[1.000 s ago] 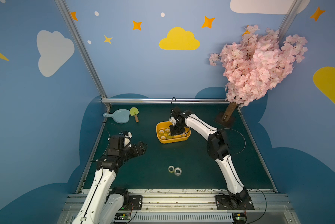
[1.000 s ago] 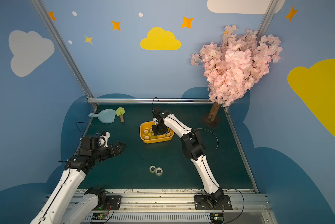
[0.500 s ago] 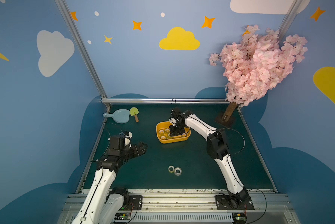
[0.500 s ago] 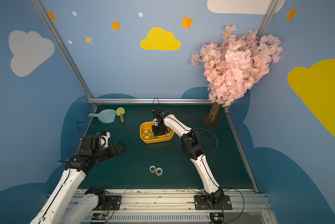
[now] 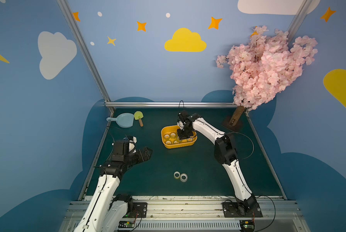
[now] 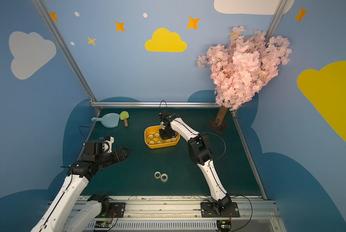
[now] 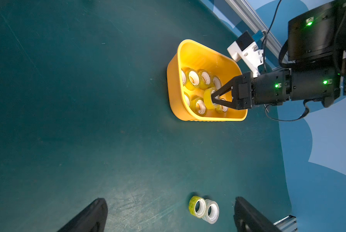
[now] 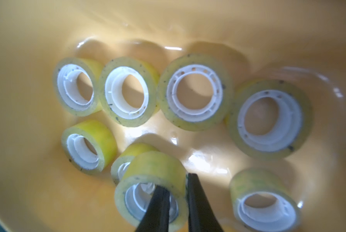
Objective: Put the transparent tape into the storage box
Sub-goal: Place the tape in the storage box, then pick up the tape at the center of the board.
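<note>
- My right gripper (image 8: pixel 176 181) is clamped down to a narrow gap on one transparent tape roll (image 8: pixel 154 168). One finger pokes into the white core, the other sits on the outside, and the roll's wall is squeezed between them.
- That roll is down inside the storage box (image 7: pixel 174 96), tipped up on its edge and hanging over the rolls nearer the box's front wall. Can't tell if its lower edge touches the one under it.
- Around it, seven more rolls (image 8: pixel 127 91) lie flat on the box floor: four in a row, and three nearer the front wall. One of those three is half hidden behind the roll I'm holding.
- The box sits on the green table (image 5: pixel 188 160), roughly halfway between the left and right edges and closer to the far edge than the front one.
- My left gripper (image 7: pixel 170 202) is spread wide with nothing in it. It hovers over the left side of the table, well apart from the box.
- Two loose rolls (image 7: pixel 191 204) lie flat and touching each other near the middle of the front edge.
- A pale blue dustpan (image 5: pixel 125 120) and a little green shovel (image 5: pixel 138 117) with a wooden handle lie just beside each other at the far left corner.
- A pink blossom tree (image 5: pixel 268 66) stands at the far right corner.
</note>
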Robot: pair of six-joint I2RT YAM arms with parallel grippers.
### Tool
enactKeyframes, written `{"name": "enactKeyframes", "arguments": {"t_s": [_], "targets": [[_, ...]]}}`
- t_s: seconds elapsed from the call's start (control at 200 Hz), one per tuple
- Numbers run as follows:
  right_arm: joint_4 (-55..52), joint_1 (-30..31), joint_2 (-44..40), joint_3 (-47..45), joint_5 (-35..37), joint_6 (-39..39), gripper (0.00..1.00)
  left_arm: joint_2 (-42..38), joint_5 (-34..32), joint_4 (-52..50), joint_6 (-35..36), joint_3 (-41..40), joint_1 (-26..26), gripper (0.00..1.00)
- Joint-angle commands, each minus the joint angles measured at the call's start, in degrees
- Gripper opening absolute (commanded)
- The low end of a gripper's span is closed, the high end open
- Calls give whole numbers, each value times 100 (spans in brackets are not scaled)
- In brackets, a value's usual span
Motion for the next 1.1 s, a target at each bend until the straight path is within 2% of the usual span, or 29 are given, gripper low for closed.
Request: {"name": "enactKeyframes", "arguments": {"t_s": [0.0,0.065,0.305,0.566,0.756,0.971,1.091], "targets": [[-183,-132,-402,-34,133,-120,3,-34,-5,-15,29,55,-21,100],[-220,-184,-387,-31,142,-136,5,-39,-10,-15,27,51,-24,100],[-298,-213,-335,-151,210,-188,26,-26,-5,-15,34,50,-35,100],[-489,-217,-452,-189,696,-196,35,-16,-5,-15,29,51,-38,100],[-543,-204,-644,-269,762,-269,36,-22,-5,-15,33,49,-43,100],[-523,-122,-499,-363,636,-224,29,-16,-5,-15,35,47,-38,100],[-267,29,-654,-525,605,-213,31,5,-12,-14,34,47,-39,100]]}}
